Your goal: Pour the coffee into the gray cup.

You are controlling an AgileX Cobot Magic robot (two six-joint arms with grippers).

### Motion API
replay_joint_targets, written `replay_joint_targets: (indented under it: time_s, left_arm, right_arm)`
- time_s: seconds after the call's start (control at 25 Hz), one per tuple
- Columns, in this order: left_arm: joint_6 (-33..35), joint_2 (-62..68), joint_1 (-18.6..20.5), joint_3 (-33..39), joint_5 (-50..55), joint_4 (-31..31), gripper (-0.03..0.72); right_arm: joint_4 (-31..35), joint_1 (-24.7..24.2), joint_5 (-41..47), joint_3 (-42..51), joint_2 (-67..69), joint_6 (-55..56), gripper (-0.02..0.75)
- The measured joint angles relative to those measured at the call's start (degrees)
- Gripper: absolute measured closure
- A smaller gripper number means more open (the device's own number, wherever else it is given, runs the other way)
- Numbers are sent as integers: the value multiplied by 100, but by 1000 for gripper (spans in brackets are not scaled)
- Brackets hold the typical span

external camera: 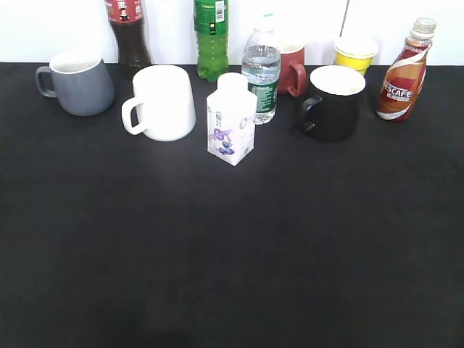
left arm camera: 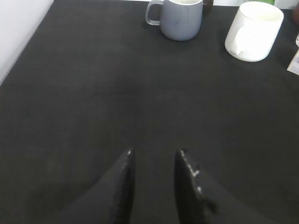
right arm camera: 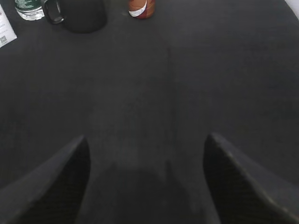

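Note:
The coffee bottle (external camera: 404, 72), slim with a red-and-white label, stands at the far right back of the black table; its base shows in the right wrist view (right arm camera: 141, 9). The gray cup (external camera: 78, 82) stands at the far left back, handle to the left, and shows in the left wrist view (left arm camera: 180, 18). My left gripper (left arm camera: 154, 151) is partly shut and empty, low over bare table well short of the cup. My right gripper (right arm camera: 145, 140) is wide open and empty, well short of the bottle. Neither gripper shows in the exterior view.
Along the back stand a white mug (external camera: 161, 101), a white carton (external camera: 230, 119), a water bottle (external camera: 260, 69), a black mug (external camera: 333, 101), a red mug (external camera: 293, 69), a yellow cup (external camera: 355, 54), a cola bottle (external camera: 129, 32) and a green bottle (external camera: 211, 36).

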Motion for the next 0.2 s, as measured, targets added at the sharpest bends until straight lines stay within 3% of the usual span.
replay_joint_targets:
  time_s: [0.2]
  left_arm:
    - [0, 0, 0, 0, 0, 2, 459]
  right_arm:
    - [0, 0, 0, 0, 0, 0, 150]
